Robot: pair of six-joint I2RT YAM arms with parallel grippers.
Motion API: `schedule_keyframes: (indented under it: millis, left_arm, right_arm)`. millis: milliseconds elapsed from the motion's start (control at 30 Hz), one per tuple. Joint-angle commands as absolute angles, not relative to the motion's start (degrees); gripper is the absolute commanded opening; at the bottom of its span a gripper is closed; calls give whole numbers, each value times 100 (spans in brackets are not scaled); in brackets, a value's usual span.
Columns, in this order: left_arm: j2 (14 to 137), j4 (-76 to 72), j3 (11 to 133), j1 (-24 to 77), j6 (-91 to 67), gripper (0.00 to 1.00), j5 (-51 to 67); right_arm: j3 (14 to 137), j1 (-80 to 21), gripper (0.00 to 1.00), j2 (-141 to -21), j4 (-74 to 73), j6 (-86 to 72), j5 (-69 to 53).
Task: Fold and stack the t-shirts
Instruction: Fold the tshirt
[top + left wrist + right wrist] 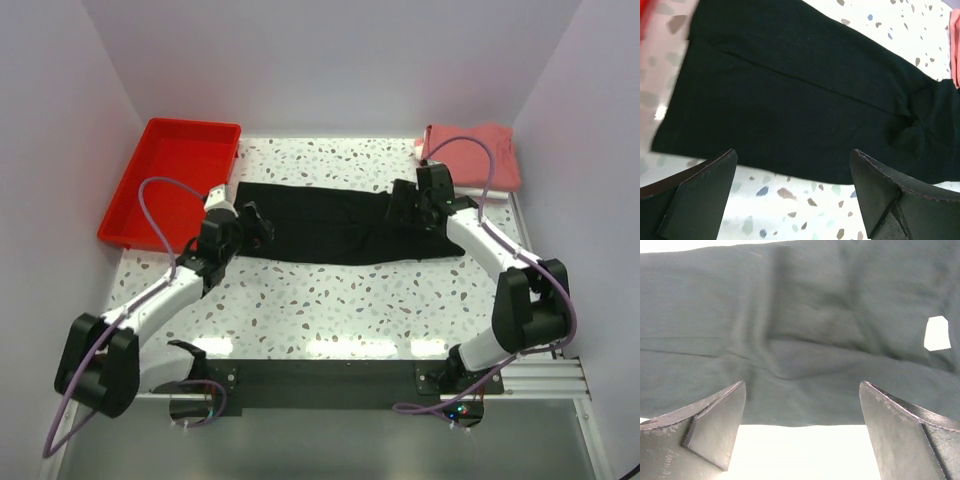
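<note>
Plainly empty: both grippers spread over the black t-shirt

The black t-shirt (330,225) lies as a long band across the middle of the table (330,300), running left to right. The left gripper (793,160) sits at the band's left end with its jaws wide apart, holding nothing. The right gripper (802,390) is at the right end, equally spread and empty, with a small white patch (937,333) on the cloth beyond it. Neither one touches the cloth. A folded salmon-red t-shirt (480,150) rests at the far right corner and a red tray (125,200) at far left.
</note>
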State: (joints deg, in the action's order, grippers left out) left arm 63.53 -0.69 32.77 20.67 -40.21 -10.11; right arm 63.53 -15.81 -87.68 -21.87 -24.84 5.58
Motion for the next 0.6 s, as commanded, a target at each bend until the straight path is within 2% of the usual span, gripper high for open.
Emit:
schedule_keyframes:
  millis: [0, 200, 400, 567]
  left_arm:
    - [7056, -1343, 3760, 2083, -3797, 100, -406]
    - [8742, -1609, 4446, 2057, -3639, 100, -97]
    - [9220, -1661, 4369, 1855, -3840, 100, -62]
    - [9211, -1679, 3938, 1530, -3902, 100, -184]
  right_arm:
    - [6021, -1188, 99, -8718, -2216, -2549, 660]
    - [5801, -599, 99, -9297, -2056, -2540, 405]
    - [5538, -53, 99, -9668, -2214, -2645, 430]
    - [5107, 316, 99, -9449, -2311, -2795, 536]
